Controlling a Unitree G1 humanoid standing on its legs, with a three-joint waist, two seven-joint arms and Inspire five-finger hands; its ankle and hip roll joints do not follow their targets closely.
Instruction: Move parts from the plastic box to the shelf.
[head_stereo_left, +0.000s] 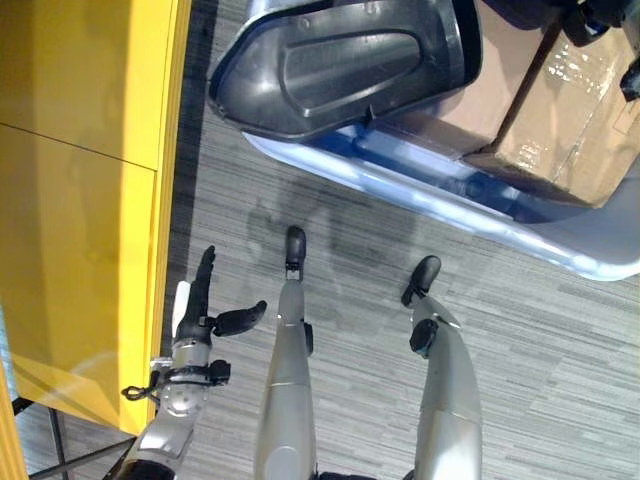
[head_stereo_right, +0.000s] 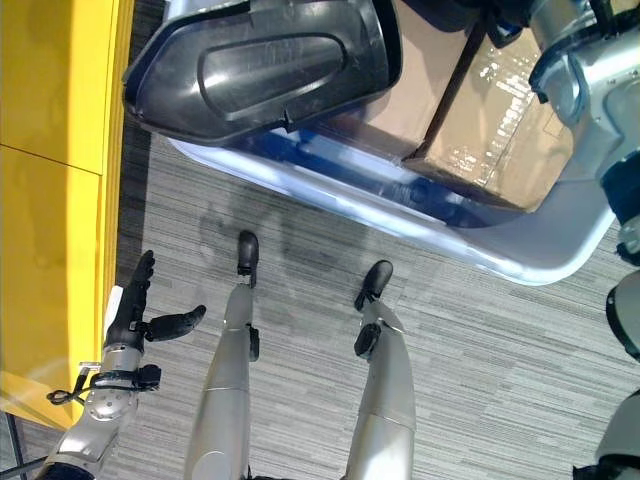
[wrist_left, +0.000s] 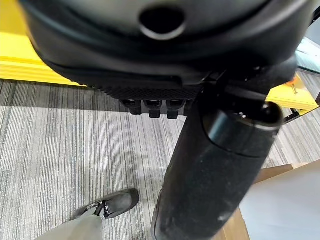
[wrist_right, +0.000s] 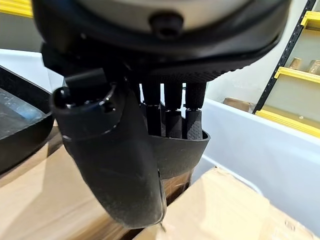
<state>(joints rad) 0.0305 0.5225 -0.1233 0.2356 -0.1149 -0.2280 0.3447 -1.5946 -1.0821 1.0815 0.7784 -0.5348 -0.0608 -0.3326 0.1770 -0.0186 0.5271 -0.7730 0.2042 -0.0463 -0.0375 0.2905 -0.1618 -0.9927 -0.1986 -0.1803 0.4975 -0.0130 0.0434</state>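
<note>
Right robot hand (wrist_right: 150, 125) grips glossy black moulded part (wrist_right: 180, 155).

Shelf (head_stereo_left: 70, 200) at left; plastic box (head_stereo_left: 560, 245) ahead holds part (head_stereo_left: 340, 65), cardboard boxes (head_stereo_left: 560, 110) right

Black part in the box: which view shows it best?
The left eye view: the black part shows nearly whole, lying in the plastic box. The right eye view shows it similarly; the right wrist view catches one edge.
</note>
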